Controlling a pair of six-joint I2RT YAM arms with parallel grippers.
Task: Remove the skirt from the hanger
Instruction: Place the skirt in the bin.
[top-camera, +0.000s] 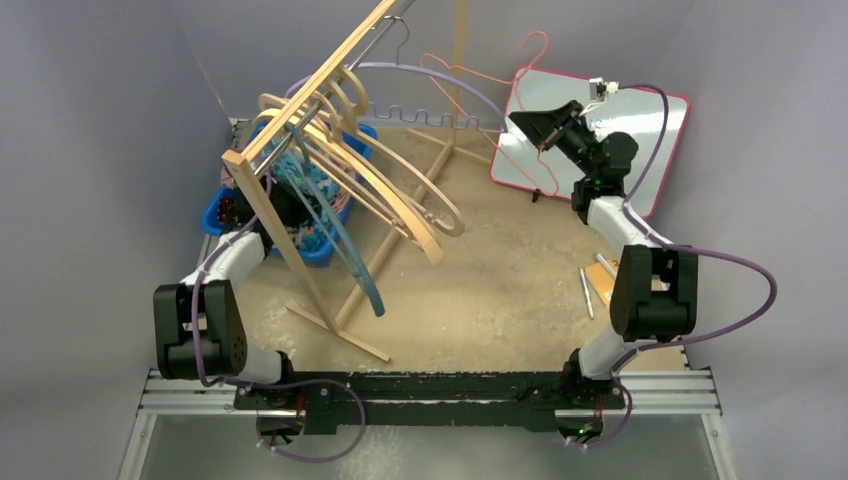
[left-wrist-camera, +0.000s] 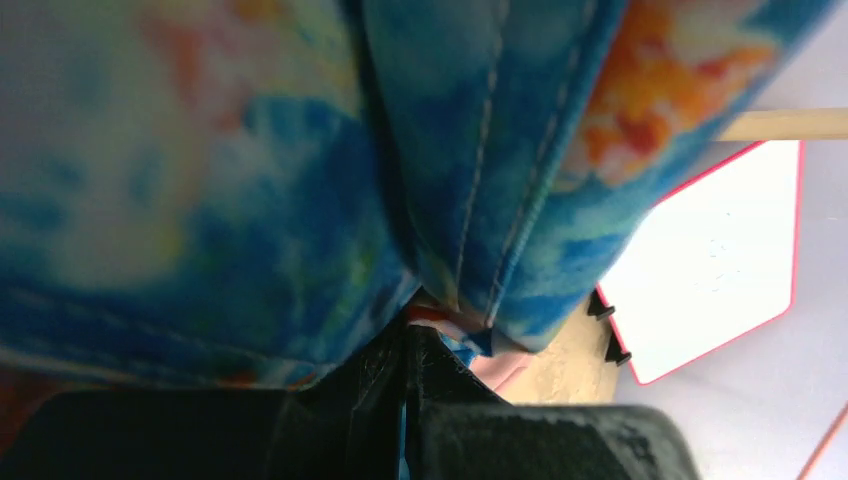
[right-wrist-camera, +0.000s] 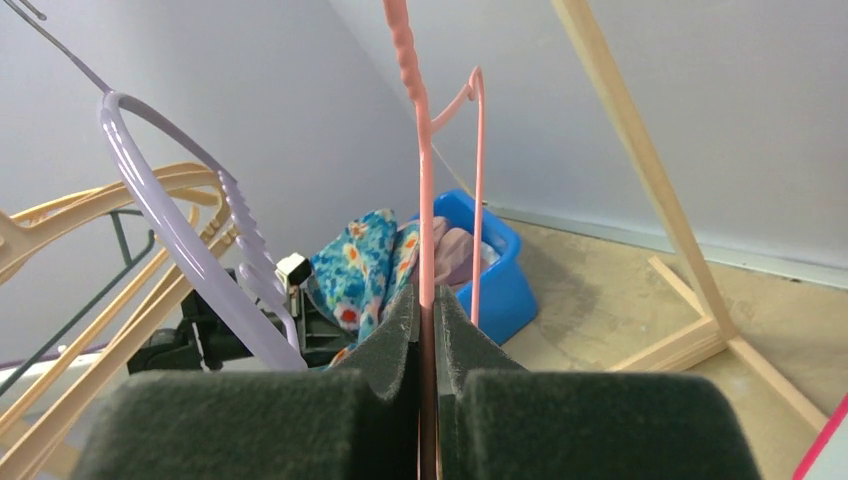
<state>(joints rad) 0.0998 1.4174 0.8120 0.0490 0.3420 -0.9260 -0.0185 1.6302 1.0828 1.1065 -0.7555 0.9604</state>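
Pink hanger (right-wrist-camera: 425, 200): squeezing it tight in the right gripper (right-wrist-camera: 427, 310) near the table's (top-camera: 500, 290) far right corner. Clamping the left gripper (left-wrist-camera: 405, 335) on the blue floral skirt (left-wrist-camera: 300, 200) by the bin (top-camera: 222, 212), far left edge.

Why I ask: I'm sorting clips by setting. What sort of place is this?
Probably a robot test booth, not a home: plain grey walls enclose a sandy tabletop, with a wooden hanger rack and blue bin of clothes.
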